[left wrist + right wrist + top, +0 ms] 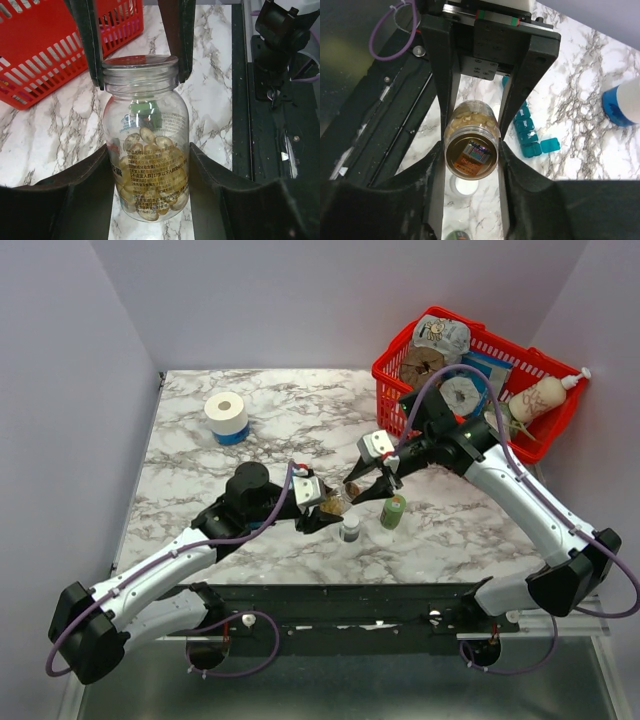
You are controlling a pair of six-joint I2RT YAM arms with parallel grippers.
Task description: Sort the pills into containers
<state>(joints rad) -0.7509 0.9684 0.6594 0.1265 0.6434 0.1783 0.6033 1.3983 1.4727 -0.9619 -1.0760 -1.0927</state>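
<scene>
A small clear bottle with yellowish-brown pills inside is held on its side above the table between both grippers. My left gripper is shut on the bottle's body; it also shows in the top view. My right gripper is shut on the tan cap, and its fingers show at the cap in the left wrist view. In the top view the right gripper meets the bottle mid-table. The blue pill-organiser strip lies on the table beneath, with one lid open.
A green bottle and a small white-topped bottle stand just in front of the grippers. A red plastic basket full of items sits at the back right. A white-and-blue tape roll stands at the back left.
</scene>
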